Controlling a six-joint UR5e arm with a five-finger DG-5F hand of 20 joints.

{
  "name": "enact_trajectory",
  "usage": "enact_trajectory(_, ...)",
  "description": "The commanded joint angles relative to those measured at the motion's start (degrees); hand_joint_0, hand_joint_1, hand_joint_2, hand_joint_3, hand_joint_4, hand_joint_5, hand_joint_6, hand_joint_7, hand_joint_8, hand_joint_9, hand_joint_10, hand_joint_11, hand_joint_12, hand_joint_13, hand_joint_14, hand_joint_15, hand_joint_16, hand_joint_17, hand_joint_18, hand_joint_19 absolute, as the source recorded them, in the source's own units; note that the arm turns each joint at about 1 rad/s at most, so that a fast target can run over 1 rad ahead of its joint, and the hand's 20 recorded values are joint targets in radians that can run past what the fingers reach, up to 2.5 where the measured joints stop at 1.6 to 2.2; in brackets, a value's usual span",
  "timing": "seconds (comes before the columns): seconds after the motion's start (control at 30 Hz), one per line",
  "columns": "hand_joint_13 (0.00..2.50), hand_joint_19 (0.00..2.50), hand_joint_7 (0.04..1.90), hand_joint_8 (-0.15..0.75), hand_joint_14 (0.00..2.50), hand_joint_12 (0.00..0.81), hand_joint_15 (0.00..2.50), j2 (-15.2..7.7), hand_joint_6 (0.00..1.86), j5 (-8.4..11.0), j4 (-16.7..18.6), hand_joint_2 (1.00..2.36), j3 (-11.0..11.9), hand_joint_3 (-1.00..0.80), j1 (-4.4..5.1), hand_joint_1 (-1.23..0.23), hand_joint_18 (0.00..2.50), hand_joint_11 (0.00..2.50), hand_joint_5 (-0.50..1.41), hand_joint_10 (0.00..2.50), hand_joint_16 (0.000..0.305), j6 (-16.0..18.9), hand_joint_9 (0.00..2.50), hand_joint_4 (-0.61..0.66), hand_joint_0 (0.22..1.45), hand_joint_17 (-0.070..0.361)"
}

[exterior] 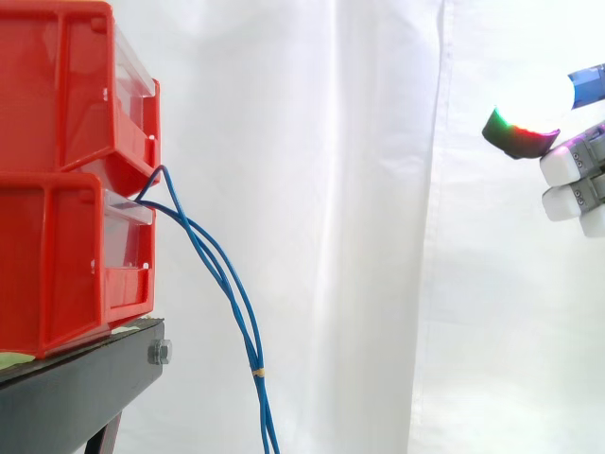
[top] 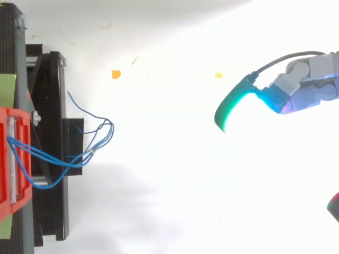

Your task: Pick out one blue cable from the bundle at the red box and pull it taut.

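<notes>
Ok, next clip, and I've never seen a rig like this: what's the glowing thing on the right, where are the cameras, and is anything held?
That is a robot's hand; the glow is its own fingertip pads. One picture looks level from the side, the other straight down. Two red bins are stacked on a black stand, and thin blue cables hang from between them, tied together lower down. The hand is well to the right of the cables, fingers relaxed, holding nothing.

Cable bundle (exterior: 256,369) between bins (exterior: 66,236) and robot hand (exterior: 570,165)
</notes>
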Motion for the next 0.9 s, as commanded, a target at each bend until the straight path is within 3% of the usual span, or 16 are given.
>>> enact_trajectory(0.0,0.41,0.33,0.74,0.167,0.01,0.268,0.14,0.0,0.50,0.40,0.8,1.00,0.0,-0.46,-0.10,-0.71,0.17,0.03,-0.19,0.00,0.037,-0.3,0.54,0.06,0.50,0.083)
enact_trajectory(0.1,0.40,0.32,0.73,0.174,0.01,0.274,0.13,0.0,0.50,1.54,2.9,1.00,0.0,-0.46,-0.10,-0.72,0.16,0.02,-0.19,0.00,0.038,-1.6,0.54,0.07,0.49,0.085)
enact_trajectory(0.2,0.40,0.32,0.73,0.177,0.01,0.279,0.13,-1.5,0.50,3.39,5.1,1.00,0.0,-0.46,0.08,-0.72,0.15,0.02,-0.19,0.00,0.038,-5.6,0.54,0.07,0.49,0.086)
enact_trajectory(0.4,0.40,0.32,0.74,0.180,0.01,0.282,0.13,-4.4,0.50,3.92,8.2,1.00,0.0,-0.46,0.43,-0.72,0.15,0.03,-0.19,0.00,0.038,-9.1,0.55,0.08,0.49,0.087)
enact_trajectory(0.57,0.40,0.31,0.73,0.181,0.01,0.283,0.13,-7.0,0.50,6.03,12.6,1.00,0.6,-0.46,1.05,-0.71,0.15,0.03,-0.19,0.00,0.038,-14.2,0.56,0.08,0.49,0.087)
enact_trajectory(0.67,0.40,0.32,0.74,0.185,0.01,0.283,0.13,-9.5,0.50,6.29,12.9,1.00,2.0,-0.46,0.87,-0.70,0.15,0.03,-0.18,0.00,0.038,-14.3,0.57,0.09,0.49,0.086)
enact_trajectory(0.87,0.41,0.34,0.74,0.193,0.01,0.285,0.14,-12.2,0.50,6.91,14.4,1.00,3.2,-0.46,0.78,-0.70,0.16,0.05,-0.18,0.00,0.039,-14.8,0.59,0.10,0.49,0.089)
